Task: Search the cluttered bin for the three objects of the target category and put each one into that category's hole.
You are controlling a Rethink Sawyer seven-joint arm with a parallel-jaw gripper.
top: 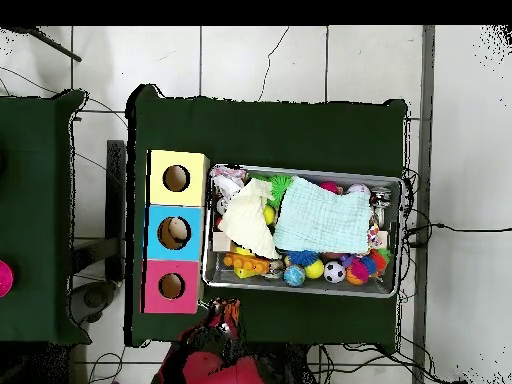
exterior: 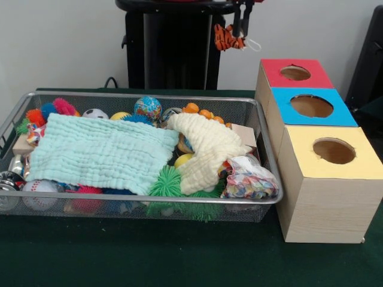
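My gripper [exterior: 241, 27] hangs at the top of the front view, shut on a small orange, black-striped tiger toy [exterior: 228, 39] that dangles beneath it with a white loop tag. It is up in the air behind the bin's far right corner, left of the red box [exterior: 275, 70]. In the overhead view the gripper [top: 226, 314] and toy sit just off the bin's corner, next to the red box [top: 154, 287]. The wire mesh bin [exterior: 149, 95] holds balls, spiky toys and two cloths.
A blue-topped box [exterior: 281, 101] and a yellow-topped box [exterior: 299, 149] line up with the red one, each with a round hole. A mint cloth [exterior: 99, 152] and a cream cloth [exterior: 206, 146] cover much of the bin. A bag of colourful pieces [exterior: 250, 179] lies at its near right.
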